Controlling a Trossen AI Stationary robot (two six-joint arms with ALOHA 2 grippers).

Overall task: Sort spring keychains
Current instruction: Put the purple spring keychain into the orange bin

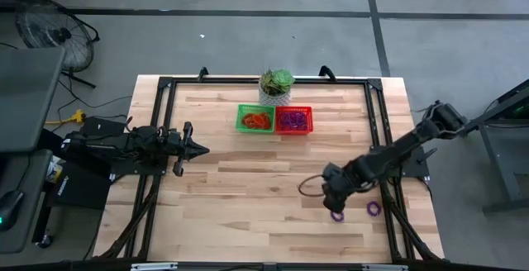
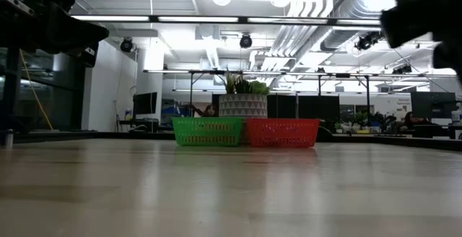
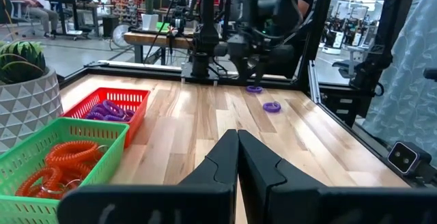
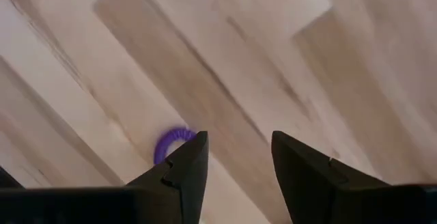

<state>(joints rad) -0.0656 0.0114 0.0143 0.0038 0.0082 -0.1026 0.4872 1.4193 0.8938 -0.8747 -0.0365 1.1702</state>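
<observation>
**A:** Counting what is left on the table [image 1: 248, 180], I make it two purple spring keychains; one [image 1: 337, 216] lies right under the right gripper [image 1: 334, 202], the other [image 1: 374, 209] just beside it toward the table's right edge.

**B:** And the rest look sorted; the orange coils [image 1: 255, 121] fill the green basket [image 1: 240, 108], the purple coils [image 1: 290, 121] sit in the red basket [image 1: 310, 110], both in front of the potted plant [image 1: 276, 86].

**A:** So nearly finished, by my judgement; two purple loops to carry to the red basket.

**B:** The right gripper's fingers stand spread and empty; in its wrist view the near purple loop shows partly behind one fingertip [image 4: 193, 157], not between the two.

**A:** It would need to shift sideways before closing, I think; the left gripper [image 1: 201, 149] waits at the left side, clenched on nothing.
</observation>
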